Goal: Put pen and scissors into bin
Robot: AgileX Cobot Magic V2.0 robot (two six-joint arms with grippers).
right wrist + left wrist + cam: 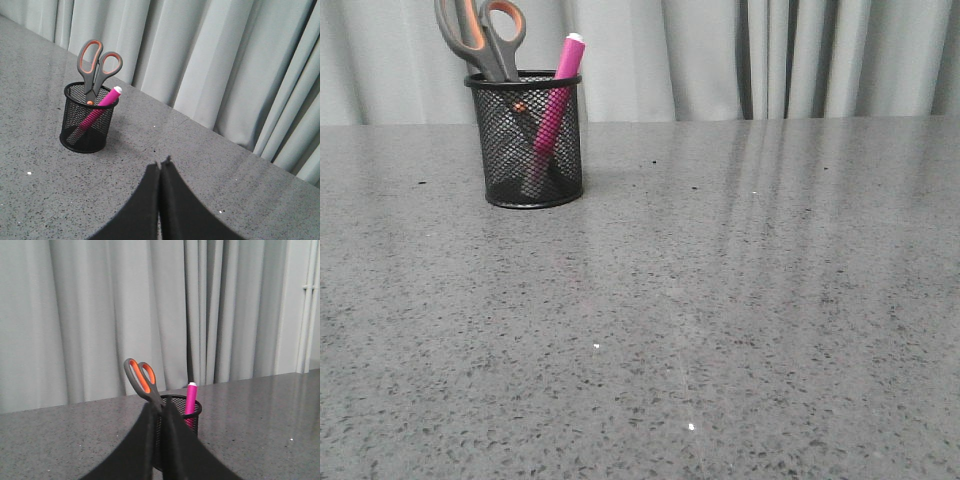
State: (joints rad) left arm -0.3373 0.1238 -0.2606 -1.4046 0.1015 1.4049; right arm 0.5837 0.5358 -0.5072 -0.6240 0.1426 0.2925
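Bin stood upright on the grey worktop, far left side in the front view, near the curtain. Scissors sat blades-down inside it, handles above the rim. Pen leaned inside beside them, white cap up, tip toward the base.

Left claw pressed together, holding nothing; it sat between its camera and the bin, whether touching could not be told. Right claw likewise pinched flat and empty, well apart from the bin.

Judgement: both items looked placed, task near complete. Only retreat would remain. The left arm should back off straight, away from the handles, to avoid tipping the light cup. The right arm had free room.
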